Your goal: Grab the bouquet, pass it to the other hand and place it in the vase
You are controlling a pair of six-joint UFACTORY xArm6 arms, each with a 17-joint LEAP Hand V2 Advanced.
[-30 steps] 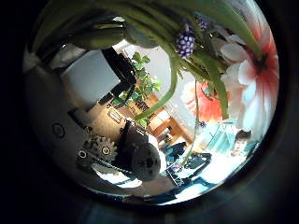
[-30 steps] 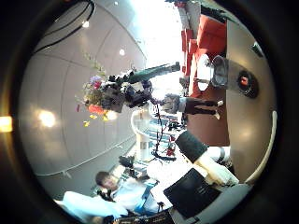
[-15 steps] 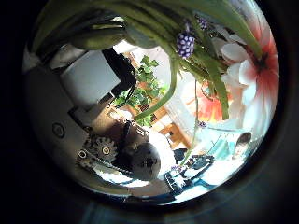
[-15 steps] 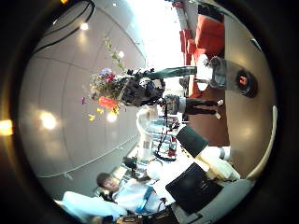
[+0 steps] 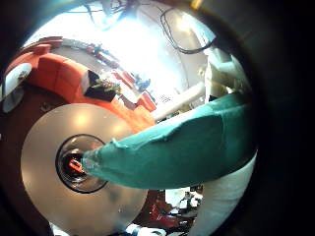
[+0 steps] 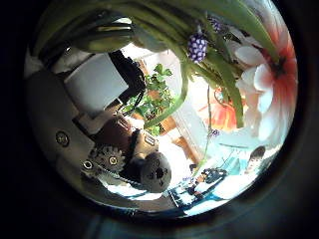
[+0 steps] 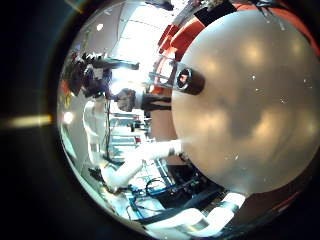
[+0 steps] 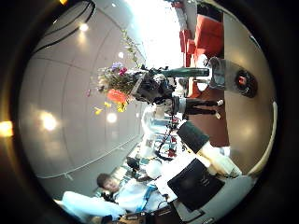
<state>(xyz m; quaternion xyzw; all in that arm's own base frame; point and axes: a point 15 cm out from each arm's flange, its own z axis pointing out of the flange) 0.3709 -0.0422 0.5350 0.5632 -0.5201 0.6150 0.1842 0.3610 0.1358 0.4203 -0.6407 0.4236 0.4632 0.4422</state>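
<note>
In the right thumb side palm view my left hand (image 8: 149,87) is held out sideways in the air, shut on the bouquet (image 8: 114,79). The bouquet's long wrapped stem (image 8: 187,72) points at the vase (image 8: 220,70), and its end is close to the vase's mouth. The vase stands upright on the round table (image 8: 257,121). From the left palm, the stem (image 5: 182,147) runs out over the vase's mouth (image 5: 69,165), seen from above. Blooms and leaves (image 6: 259,80) fill the view beside the left thumb. The table top (image 7: 250,110) lies close under my right palm; some of my right hand shows.
Nothing lies on the table just beside the vase. A red sofa (image 5: 59,74) stands past the table's far edge. A leafy potted plant (image 6: 150,95) stands in the room behind.
My left hand has carried the bouquet through the air toward the vase. The stem's end, which was well short of the vase, now reaches its mouth.
</note>
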